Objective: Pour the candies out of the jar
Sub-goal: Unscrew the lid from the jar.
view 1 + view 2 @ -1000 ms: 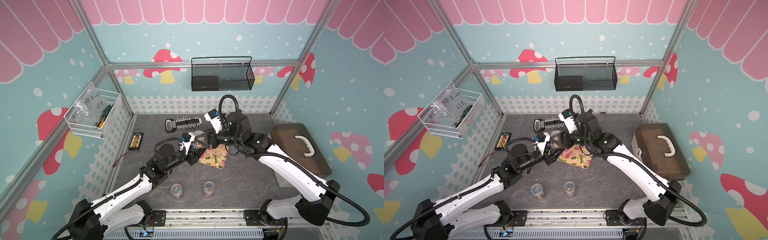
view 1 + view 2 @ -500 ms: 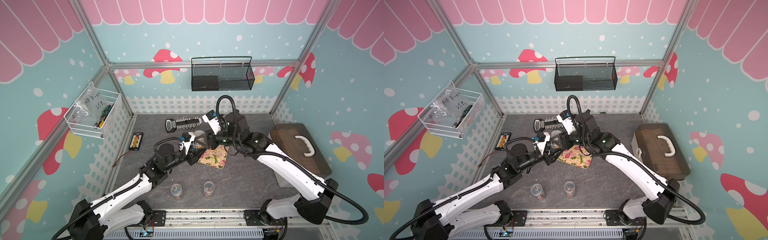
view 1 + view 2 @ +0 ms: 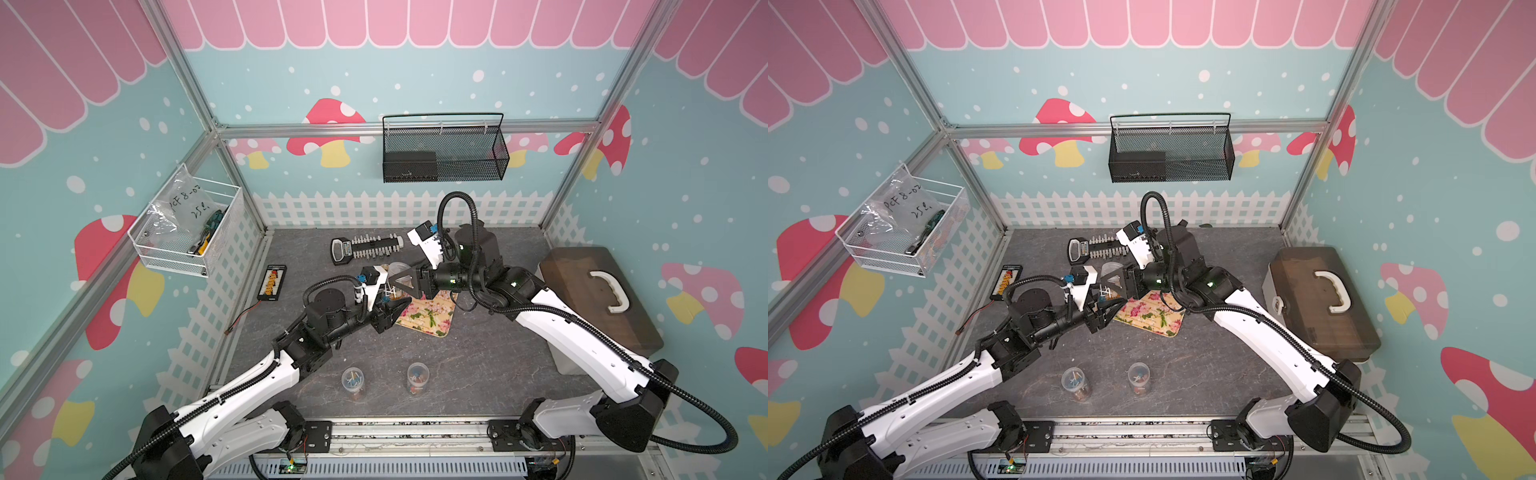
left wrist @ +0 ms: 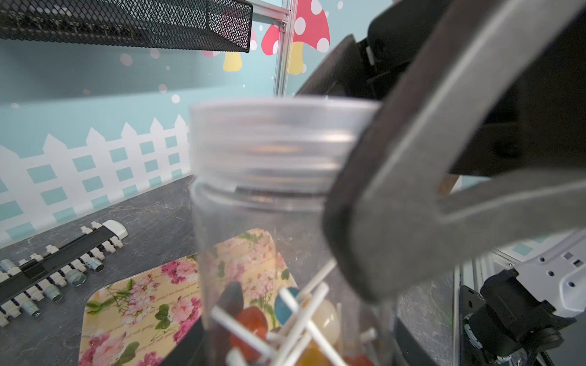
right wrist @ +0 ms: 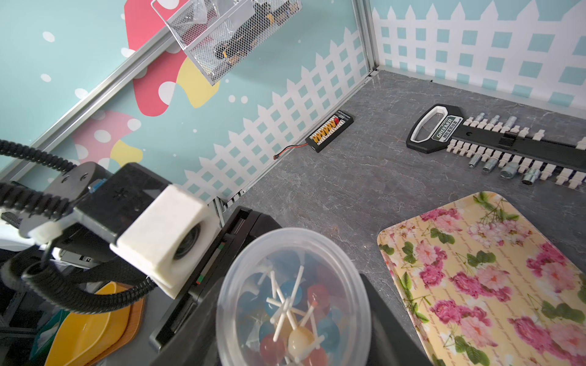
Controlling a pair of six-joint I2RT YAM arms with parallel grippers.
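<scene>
A clear plastic jar [image 3: 395,286] [image 4: 253,237] stands upright just above the left edge of the floral tray [image 3: 432,311]. My left gripper [image 3: 390,306] [image 4: 295,348] is shut on its lower body. The candies [image 4: 285,317] [image 5: 295,317], small lollipops with red, blue and pale yellow heads on white sticks, lie heaped inside. The translucent lid [image 4: 279,142] [image 5: 291,253] sits on the jar's mouth. My right gripper [image 3: 401,277] [image 5: 293,332] reaches in from the right, its jaws open on either side of the lid. One of its fingers [image 4: 380,206] presses the lid's edge.
A socket rack [image 3: 365,248] lies behind the jar. Two small jars [image 3: 352,380] [image 3: 417,376] stand near the front edge. A brown case [image 3: 598,299] fills the right side, and a black connector board [image 3: 272,282] lies by the left fence. Wire baskets hang on the walls.
My right wrist has turned a little back and forth at the lid. The left arm and the jar have stayed put.
</scene>
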